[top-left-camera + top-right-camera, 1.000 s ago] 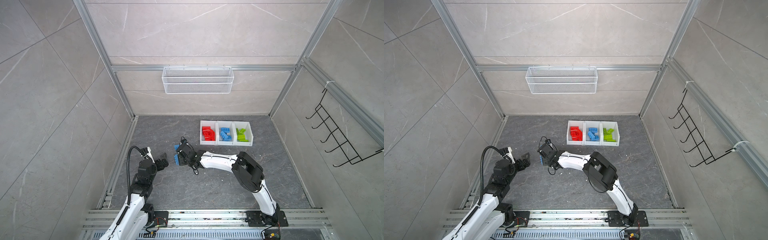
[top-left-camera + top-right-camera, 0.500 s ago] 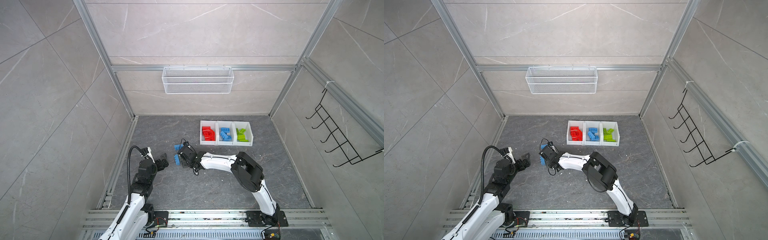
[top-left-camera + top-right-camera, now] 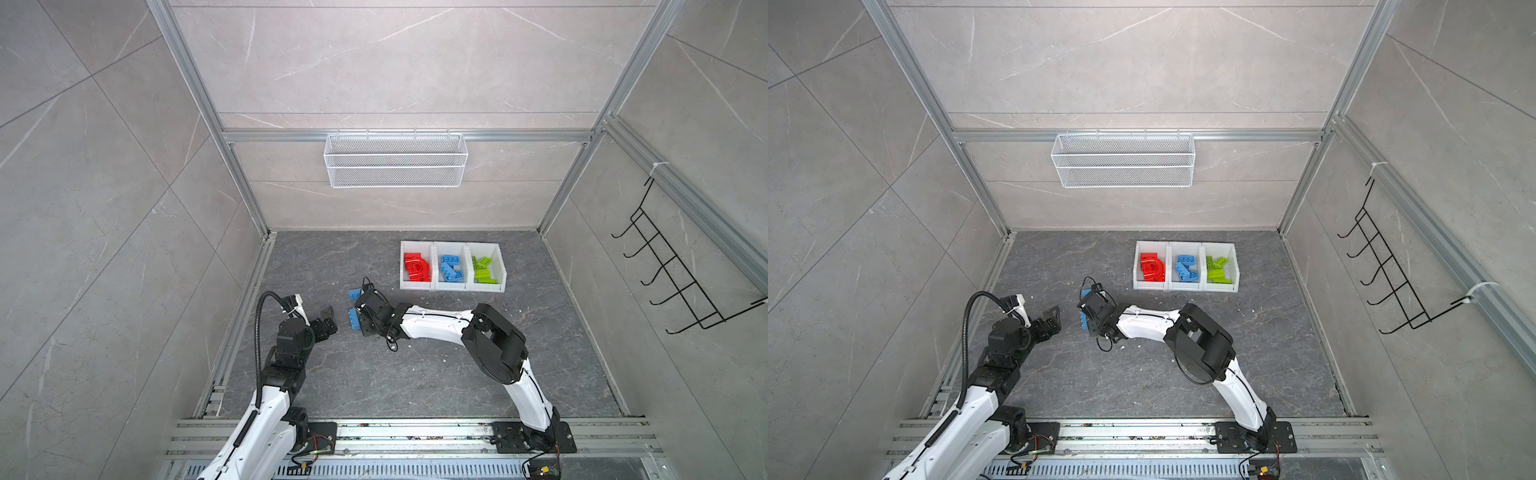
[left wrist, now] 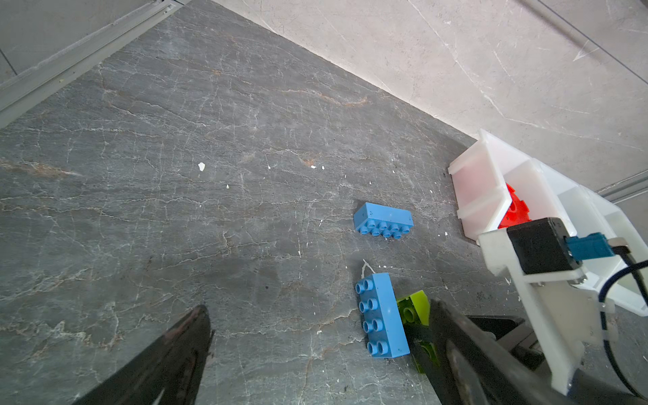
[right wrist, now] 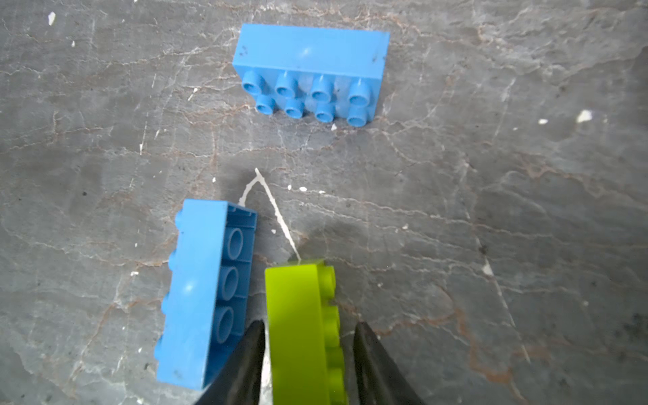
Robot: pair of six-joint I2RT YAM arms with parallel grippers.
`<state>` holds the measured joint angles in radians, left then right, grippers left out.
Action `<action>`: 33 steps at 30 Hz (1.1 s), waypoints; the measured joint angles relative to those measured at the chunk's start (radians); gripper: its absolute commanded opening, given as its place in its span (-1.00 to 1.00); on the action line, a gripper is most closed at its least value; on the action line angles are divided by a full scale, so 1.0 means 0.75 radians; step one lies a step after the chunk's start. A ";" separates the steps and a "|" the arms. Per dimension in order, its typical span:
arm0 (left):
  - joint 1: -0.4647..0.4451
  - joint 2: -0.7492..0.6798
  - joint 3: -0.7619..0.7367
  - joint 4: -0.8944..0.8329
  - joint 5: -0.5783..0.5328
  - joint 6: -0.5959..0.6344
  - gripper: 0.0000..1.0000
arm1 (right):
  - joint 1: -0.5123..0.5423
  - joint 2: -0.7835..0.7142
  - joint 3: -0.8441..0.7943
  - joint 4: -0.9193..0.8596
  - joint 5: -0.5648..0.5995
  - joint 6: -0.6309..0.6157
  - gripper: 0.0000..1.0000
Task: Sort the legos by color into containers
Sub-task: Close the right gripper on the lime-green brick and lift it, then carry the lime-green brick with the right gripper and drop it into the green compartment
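Observation:
Two blue legos and a lime green lego (image 5: 298, 315) lie on the dark floor, left of the containers (image 3: 452, 287). The green one lies on its side beside a blue lego (image 5: 207, 291) that is also on its side (image 3: 353, 320) (image 4: 382, 315). My right gripper (image 5: 308, 336) (image 3: 361, 322) straddles the green lego, still open, with a sliver of floor showing on each side. The other blue lego (image 5: 312, 70) (image 3: 354, 294) (image 4: 384, 219) lies just beyond. The left gripper (image 4: 317, 306) (image 3: 328, 320) hovers wide open and empty, close to the left. The containers (image 3: 1185, 287) hold red, blue and green legos, one colour each.
A white wire mesh basket (image 3: 395, 160) hangs on the back wall and a black hook rack (image 3: 673, 274) on the right wall. An aluminium rail (image 3: 245, 316) runs along the floor's left edge. The right wrist's camera mount (image 4: 536, 245) stands in front of the containers (image 4: 480, 182).
The right gripper's jaws have narrowed around the lime green lego and it has shifted slightly nearer. The left arm has not moved.

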<state>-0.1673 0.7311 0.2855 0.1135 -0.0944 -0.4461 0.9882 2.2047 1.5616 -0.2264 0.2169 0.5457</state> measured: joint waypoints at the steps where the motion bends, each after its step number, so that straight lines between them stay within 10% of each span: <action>1: 0.000 0.000 0.000 0.000 0.000 0.000 0.99 | 0.000 0.000 0.000 -0.001 0.000 0.000 -0.21; 22: 0.000 0.002 0.000 0.000 -0.001 0.001 0.99 | -0.023 -0.085 -0.079 -0.002 0.005 -0.050 -0.53; 33: 0.000 0.003 0.000 0.000 -0.001 0.001 0.99 | -0.449 -0.557 -0.375 0.058 -0.271 -0.154 -0.57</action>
<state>-0.1673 0.7330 0.2855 0.1135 -0.0952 -0.4458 0.6518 1.7870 1.2800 -0.1825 0.0139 0.4305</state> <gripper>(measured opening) 0.994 0.253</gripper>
